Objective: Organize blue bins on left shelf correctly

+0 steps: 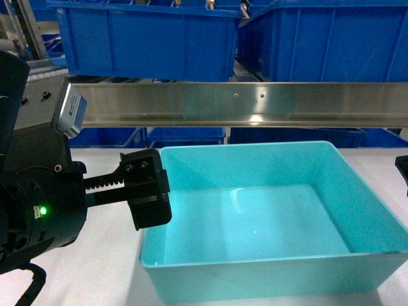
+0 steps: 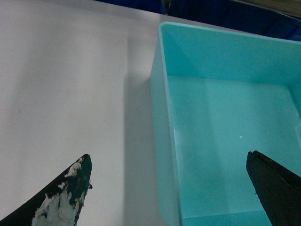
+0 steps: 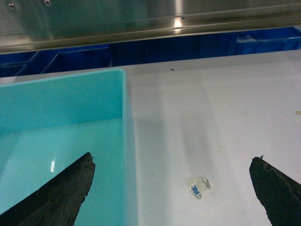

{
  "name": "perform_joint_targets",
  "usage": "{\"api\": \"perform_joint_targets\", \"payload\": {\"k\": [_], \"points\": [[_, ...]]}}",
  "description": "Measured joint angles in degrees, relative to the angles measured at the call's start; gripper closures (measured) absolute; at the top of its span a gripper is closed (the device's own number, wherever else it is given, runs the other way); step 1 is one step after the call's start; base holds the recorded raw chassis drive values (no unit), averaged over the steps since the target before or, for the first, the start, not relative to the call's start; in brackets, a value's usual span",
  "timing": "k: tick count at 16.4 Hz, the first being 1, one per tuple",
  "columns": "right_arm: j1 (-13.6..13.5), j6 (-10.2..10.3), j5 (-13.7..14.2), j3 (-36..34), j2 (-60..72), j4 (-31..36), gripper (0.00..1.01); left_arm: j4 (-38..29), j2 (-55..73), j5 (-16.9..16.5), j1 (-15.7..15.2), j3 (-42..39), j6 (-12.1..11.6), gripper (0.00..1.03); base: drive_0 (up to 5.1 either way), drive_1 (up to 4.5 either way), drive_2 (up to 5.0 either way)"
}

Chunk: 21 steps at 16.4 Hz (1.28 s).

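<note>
Pale turquoise plastic tub (image 1: pixel 268 217) on white tabletop (image 1: pixel 95 268), both claws spread and straddling its side walls.

Only legible writing: "3M" on a small clear tape scrap (image 3: pixel 198 187) lying on the table just right of the tub. Left gripper (image 2: pixel 169 188) is wide open, one finger outside the tub's left wall and the other over its interior, holding nothing. Right gripper (image 3: pixel 171 188) is likewise open, one finger above the tub's inside, the other over bare table; tub's right wall sits between them. Tub is empty, upright, just below the shiny steel shelf rail (image 1: pixel 255 102). Royal-blue plastic bins (image 1: pixel 153 38) sit on the rack above the rail; contents not visible.
</note>
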State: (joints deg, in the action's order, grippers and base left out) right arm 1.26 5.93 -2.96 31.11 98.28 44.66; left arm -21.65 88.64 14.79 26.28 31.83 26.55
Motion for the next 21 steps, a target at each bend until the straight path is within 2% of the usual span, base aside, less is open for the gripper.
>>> {"api": "perform_joint_targets", "payload": {"k": [6, 7, 8, 10, 11, 12, 13, 14, 15, 16, 19, 21], "points": [[-0.04, 0.00, 0.11, 0.00, 0.02, 0.02, 0.03, 0.02, -0.02, -0.02, 0.13, 0.00, 0.59, 0.05, 0.0, 0.00, 0.0], [-1.36, 0.02, 2.73, -1.16, 0.02, 2.36, 0.03, 0.02, -0.02, -0.02, 0.13, -0.02, 0.63, 0.05, 0.0, 0.00, 0.0], [-3.76, 0.46, 5.84, -3.04, -0.13, 2.01, 0.03, 0.02, -0.02, -0.07, 0.11, -0.02, 0.68, 0.05, 0.0, 0.00, 0.0], [-9.40, 2.27, 9.68, -5.31, 0.04, -1.75, 0.03, 1.14, -0.79, -4.96, -1.46, -0.81, 1.75, 0.05, 0.0, 0.00, 0.0], [-12.13, 3.63, 11.80, -5.31, 0.02, -2.19, 0.03, 2.29, -1.42, -8.76, -3.13, -1.68, 2.51, 0.05, 0.0, 0.00, 0.0], [-13.99, 5.01, 12.66, -4.79, -0.09, -4.04, 0.03, 2.64, -1.49, -11.43, -4.52, -2.34, 2.86, 0.05, 0.0, 0.00, 0.0], [-15.52, 5.46, 13.99, -4.70, 0.31, -3.61, 0.03, 3.19, -1.36, -14.78, -6.03, -2.54, 3.21, 0.05, 0.0, 0.00, 0.0], [-16.41, 5.64, 15.02, -3.91, 1.20, -3.54, 0.03, 3.17, -1.27, -15.69, -6.69, -2.56, 3.21, 0.05, 0.0, 0.00, 0.0], [-16.61, 5.60, 16.76, -2.69, 3.37, -2.14, 0.03, 3.30, -1.18, -18.05, -6.93, -2.56, 3.19, 0.05, 0.0, 0.00, 0.0], [-16.39, 5.14, 18.38, -1.55, 5.46, -1.36, 0.03, 2.86, -0.87, -18.67, -6.51, -2.54, 3.02, 0.05, 0.0, 0.00, 0.0], [-14.49, 4.04, 19.26, 0.72, 8.15, -1.55, 0.03, 3.69, -1.14, -19.78, -4.85, -1.60, 2.97, 0.05, 0.0, 0.00, 0.0], [-13.84, 3.74, 19.30, 2.40, 9.22, -1.51, 0.03, 3.56, -1.09, -20.59, -4.31, -1.27, 1.97, 0.05, 0.0, 0.00, 0.0]]}}
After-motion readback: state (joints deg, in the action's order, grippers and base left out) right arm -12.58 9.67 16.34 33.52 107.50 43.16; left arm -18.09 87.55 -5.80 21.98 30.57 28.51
